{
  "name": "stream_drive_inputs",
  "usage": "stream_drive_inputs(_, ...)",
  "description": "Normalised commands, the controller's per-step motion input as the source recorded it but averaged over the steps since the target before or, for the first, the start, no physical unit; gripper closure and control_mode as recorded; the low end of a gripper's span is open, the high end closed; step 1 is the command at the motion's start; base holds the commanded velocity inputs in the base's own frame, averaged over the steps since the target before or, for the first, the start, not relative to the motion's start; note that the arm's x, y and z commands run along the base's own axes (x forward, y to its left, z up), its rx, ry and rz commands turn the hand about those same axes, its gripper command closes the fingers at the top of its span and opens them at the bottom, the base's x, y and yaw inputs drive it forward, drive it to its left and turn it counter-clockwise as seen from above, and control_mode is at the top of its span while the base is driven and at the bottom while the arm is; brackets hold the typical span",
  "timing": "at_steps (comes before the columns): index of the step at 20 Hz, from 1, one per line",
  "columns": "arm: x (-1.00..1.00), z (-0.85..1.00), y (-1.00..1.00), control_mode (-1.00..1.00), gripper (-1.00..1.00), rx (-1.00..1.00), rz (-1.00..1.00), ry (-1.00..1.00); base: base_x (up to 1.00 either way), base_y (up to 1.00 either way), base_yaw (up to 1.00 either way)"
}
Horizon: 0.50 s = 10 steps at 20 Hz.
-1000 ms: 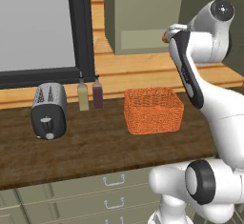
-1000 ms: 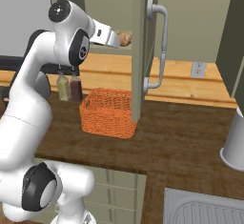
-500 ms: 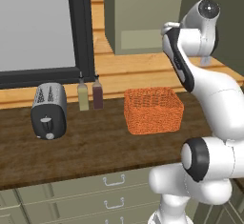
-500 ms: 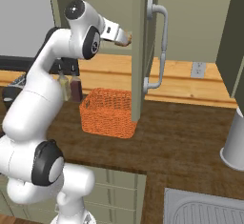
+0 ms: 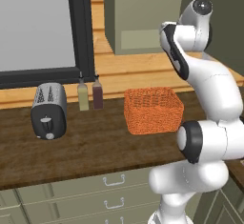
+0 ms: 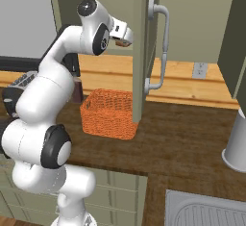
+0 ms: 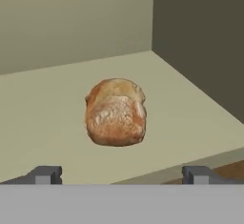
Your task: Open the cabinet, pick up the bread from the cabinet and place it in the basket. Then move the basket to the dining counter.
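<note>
So cabinet point(image 6: 139, 52) door is swung open, step one done. Bread point(image 7: 116, 112) sits on the cabinet shelf, just ahead of the gripper point(image 7: 121, 175), whose tips stand wide apart, holding nothing. Basket point(image 5: 153, 109) waits empty on the worktop point(image 5: 90, 147) below. Left: grab the loaf, drop it in, carry the basket to the dining counter.

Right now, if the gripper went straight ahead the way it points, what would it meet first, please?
Most likely the bread, lying on the cabinet shelf, centred between the open gripper's fingertips; nothing stands between, though depth is hard to judge.
</note>
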Motion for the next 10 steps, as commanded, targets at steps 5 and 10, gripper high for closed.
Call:
stream_drive_inputs(5,0.41,0.0,-0.02,-1.0,-1.0,0.0,0.0,0.0,0.0,0.0,0.0)
stream_drive_inputs(10,0.16,0.0,-0.08,-1.0,-1.0,0.0,-0.01,0.0,0.0,0.0,0.0)
